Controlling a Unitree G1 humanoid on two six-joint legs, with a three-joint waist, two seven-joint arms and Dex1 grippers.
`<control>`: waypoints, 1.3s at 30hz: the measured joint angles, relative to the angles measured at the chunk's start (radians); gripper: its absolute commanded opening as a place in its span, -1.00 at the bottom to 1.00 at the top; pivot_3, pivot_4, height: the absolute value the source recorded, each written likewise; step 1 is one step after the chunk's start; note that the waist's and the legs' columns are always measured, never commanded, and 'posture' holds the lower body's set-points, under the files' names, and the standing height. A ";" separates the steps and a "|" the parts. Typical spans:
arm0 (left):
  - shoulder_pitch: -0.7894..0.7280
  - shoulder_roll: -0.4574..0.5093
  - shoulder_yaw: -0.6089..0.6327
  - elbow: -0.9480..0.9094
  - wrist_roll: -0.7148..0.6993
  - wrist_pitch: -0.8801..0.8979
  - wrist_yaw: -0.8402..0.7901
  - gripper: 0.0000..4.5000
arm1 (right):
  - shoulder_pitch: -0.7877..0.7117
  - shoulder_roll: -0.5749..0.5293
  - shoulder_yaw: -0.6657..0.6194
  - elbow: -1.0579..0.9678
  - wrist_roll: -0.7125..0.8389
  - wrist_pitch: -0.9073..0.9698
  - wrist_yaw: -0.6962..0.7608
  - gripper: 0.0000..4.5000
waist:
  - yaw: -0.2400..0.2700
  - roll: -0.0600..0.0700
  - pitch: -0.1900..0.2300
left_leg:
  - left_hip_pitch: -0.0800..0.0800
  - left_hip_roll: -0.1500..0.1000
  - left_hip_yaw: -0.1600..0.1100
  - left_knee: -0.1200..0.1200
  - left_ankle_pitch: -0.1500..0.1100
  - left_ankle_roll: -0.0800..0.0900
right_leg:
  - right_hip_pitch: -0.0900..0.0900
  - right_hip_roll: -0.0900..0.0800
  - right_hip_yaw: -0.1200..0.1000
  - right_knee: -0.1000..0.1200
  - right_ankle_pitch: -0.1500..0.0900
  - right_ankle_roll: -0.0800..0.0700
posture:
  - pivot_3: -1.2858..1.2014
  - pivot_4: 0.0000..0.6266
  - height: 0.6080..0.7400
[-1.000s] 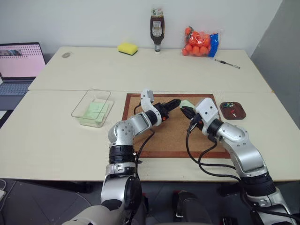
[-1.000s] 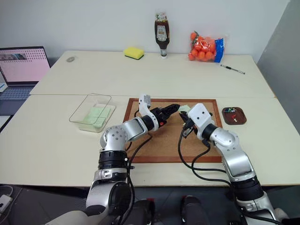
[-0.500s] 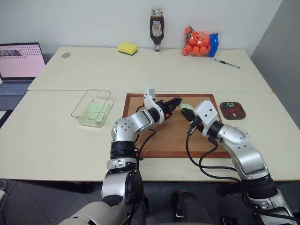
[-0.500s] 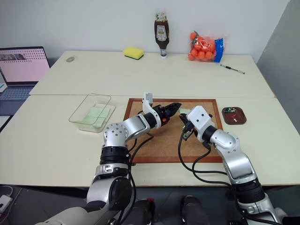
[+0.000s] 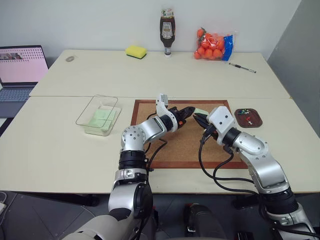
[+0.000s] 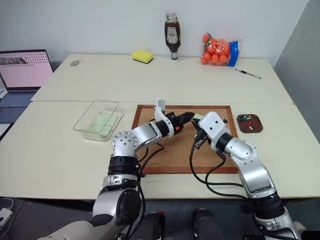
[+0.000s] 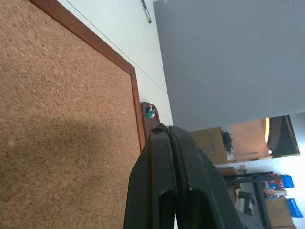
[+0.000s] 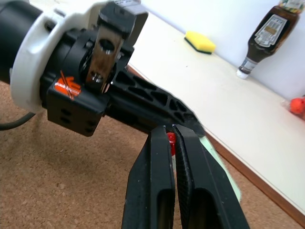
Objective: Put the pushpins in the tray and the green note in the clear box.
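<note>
Red plastic shows between my right gripper's fingertips: a pushpin pinched there, held over the far part of the cork board. My left gripper has its fingers pressed together, and I can't tell whether anything is caught between them; its tip sits just beside the right one, above the same far edge of the board. The green note is held up off the board at the gripper tips, near its far rim. The tray sits just off the board's right side with a few pins in it. The clear box stands off the board's left side, with pale green paper already inside.
</note>
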 measured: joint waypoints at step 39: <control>0.268 0.216 -0.507 -0.386 0.526 -0.413 -0.382 -1.00 | -0.266 -0.026 -0.432 0.819 0.096 -0.014 -0.243 -0.67 | -0.001 0.001 0.000 | -0.001 0.000 0.002 -0.001 0.000 0.001 | -0.001 0.000 0.001 0.000 -0.001 -0.002 | 0.03 -0.52 1.00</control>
